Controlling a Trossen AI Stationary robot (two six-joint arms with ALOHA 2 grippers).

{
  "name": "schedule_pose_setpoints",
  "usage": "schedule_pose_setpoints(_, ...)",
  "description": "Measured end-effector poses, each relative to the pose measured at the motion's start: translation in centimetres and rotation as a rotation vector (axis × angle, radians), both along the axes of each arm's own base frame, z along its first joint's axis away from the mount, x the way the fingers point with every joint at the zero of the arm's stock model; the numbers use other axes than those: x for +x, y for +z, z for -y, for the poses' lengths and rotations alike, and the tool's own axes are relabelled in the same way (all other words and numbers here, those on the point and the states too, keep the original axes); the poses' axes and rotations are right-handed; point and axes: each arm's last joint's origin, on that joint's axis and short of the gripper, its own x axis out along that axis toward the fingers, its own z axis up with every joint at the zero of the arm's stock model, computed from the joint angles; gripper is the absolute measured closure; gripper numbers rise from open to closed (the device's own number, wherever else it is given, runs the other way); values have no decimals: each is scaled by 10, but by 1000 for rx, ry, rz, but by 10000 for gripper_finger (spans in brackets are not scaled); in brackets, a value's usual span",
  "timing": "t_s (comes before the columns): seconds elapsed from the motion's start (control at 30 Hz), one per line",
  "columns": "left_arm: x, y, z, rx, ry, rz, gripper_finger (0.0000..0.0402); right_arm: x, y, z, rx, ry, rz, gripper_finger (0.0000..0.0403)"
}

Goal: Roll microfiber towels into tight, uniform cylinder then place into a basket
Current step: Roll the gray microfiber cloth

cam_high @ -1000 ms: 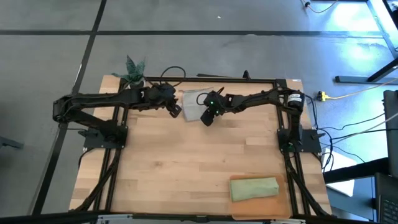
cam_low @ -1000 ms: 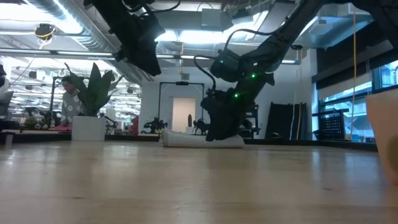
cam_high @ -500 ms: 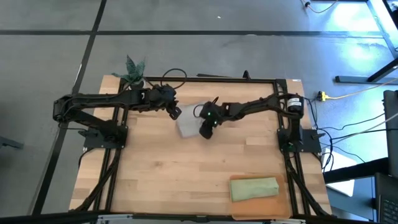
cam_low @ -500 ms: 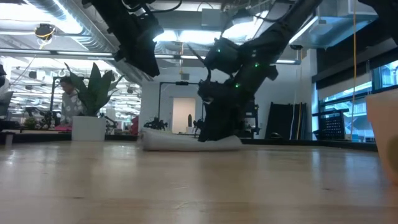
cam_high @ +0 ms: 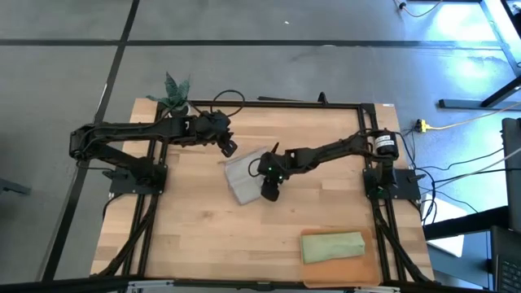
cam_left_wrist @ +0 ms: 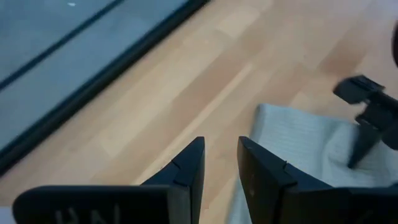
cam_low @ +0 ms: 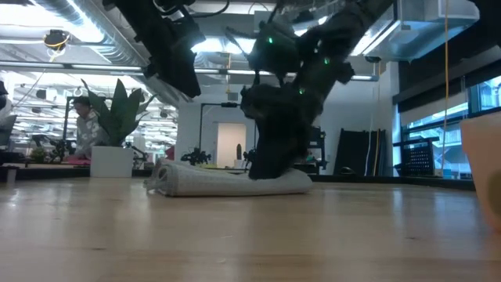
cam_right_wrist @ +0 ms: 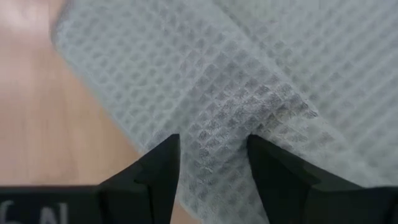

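Right gripper (cam_high: 269, 194) is part open on grey towel (cam_high: 242, 174); no legible writing

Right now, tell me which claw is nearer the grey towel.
Right. The right claw is down on the grey towel, its fingers apart on the fabric. The left claw hangs above the table just beyond the towel's far edge, not touching it.
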Motion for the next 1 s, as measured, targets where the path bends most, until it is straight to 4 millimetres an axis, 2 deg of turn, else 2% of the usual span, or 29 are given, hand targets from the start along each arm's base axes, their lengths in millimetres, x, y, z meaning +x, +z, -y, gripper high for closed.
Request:
schedule_pose_setpoints(0.1, 0, -1, 2, -44, -39, 6, 316, 5, 25, 1, -57, 39, 15, 213)
schedule_pose_setpoints(0.2, 1, -2, 6, -95, -44, 16, 316, 2, 44, -3, -140, 143, -20, 213)
schedule_pose_setpoints(0.37, -4, -6, 20, -147, -70, -50, 316, -4, 57, -23, -254, 392, -16, 213)
schedule_pose_setpoints(0.5, -7, -10, 34, -184, -73, -103, 316, -12, 39, -41, -346, 615, -25, 213)
schedule_pose_setpoints(0.57, -7, -11, 41, -191, -84, -110, 316, -13, 32, -45, -378, 664, 12, 213)
schedule_pose_setpoints(0.8, -4, -11, 65, -213, -131, -90, 316, -20, 15, -40, -522, 569, -16, 213)
schedule_pose_setpoints(1.0, -4, -10, 81, -234, -132, -68, 316, -28, -1, -39, -532, 625, -30, 213)
